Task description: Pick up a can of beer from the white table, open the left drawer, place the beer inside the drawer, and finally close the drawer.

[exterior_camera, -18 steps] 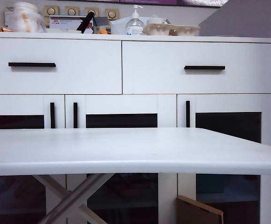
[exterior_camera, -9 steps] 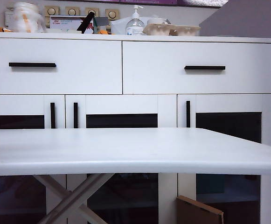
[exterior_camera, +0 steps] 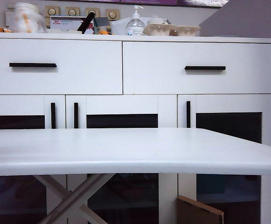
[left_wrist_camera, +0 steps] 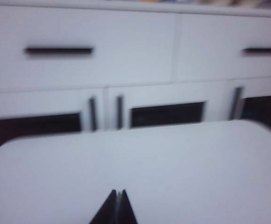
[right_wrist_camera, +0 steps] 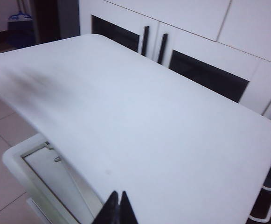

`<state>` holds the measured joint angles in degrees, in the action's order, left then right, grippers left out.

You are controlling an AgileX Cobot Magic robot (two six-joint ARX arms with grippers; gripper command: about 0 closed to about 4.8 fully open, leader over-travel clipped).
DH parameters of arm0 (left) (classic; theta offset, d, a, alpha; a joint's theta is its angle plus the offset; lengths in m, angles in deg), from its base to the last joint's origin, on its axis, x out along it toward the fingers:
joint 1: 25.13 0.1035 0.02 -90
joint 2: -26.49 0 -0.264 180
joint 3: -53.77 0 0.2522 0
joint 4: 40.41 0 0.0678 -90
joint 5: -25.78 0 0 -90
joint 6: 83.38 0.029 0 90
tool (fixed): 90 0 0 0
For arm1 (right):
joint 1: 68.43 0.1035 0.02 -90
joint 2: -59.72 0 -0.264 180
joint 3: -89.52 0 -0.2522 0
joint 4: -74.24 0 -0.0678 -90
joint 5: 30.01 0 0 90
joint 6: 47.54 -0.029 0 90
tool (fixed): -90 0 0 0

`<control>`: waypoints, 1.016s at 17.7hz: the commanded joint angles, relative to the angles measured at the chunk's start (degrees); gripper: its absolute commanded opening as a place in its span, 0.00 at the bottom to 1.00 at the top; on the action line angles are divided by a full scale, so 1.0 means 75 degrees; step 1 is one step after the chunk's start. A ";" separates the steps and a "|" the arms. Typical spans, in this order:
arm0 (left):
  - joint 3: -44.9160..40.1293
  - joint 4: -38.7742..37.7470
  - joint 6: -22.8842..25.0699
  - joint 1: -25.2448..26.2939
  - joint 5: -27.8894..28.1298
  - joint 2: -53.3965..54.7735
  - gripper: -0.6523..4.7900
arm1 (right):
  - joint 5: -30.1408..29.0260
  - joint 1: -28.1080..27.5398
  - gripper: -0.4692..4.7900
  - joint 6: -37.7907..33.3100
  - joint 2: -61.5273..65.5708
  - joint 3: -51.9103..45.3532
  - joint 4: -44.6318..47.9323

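Note:
The white table (exterior_camera: 126, 149) fills the foreground with a bare top, also seen in the left wrist view (left_wrist_camera: 140, 163) and the right wrist view (right_wrist_camera: 144, 126). Behind it the left drawer (exterior_camera: 79, 77) stands closed, its black bar handle (exterior_camera: 32, 65) level; the blurred left wrist view shows this drawer (left_wrist_camera: 126, 56) too. The can of beer is out of view. My left gripper (left_wrist_camera: 119, 192) is shut and empty over the table's near part. My right gripper (right_wrist_camera: 117, 193) is shut and empty above the table's edge. Neither gripper appears in the exterior view.
A right drawer (exterior_camera: 205, 79) with its own black handle sits beside the left one. Glass-fronted doors (exterior_camera: 121, 120) lie below. Bottles, cartons and boxes crowd the cabinet top (exterior_camera: 135, 23). A cardboard piece (exterior_camera: 198, 212) leans under the table. A white frame (right_wrist_camera: 37, 172) stands beside the table.
Nothing has visibly moved in the exterior view; drawers stay closed and no arm enters it.

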<state>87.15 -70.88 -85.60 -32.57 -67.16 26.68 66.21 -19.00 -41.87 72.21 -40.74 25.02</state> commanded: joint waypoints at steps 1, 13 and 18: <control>-0.0632 0.0801 -0.0198 0.0385 -0.0189 0.0009 0.11 | -0.0015 0.0009 0.08 -0.0009 -0.0055 0.0026 0.0125; -0.2521 0.2127 0.0114 0.0711 -0.0248 0.0009 0.11 | -0.0017 0.0012 0.08 -0.0009 -0.0055 0.0026 0.0128; -0.2544 0.2107 0.0527 0.0708 0.0717 0.0009 0.11 | -0.0017 0.0012 0.08 -0.0009 -0.0058 0.0026 0.0128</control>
<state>67.96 -55.38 -81.86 -27.35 -60.87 26.70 66.23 -19.00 -41.87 71.81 -40.74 24.99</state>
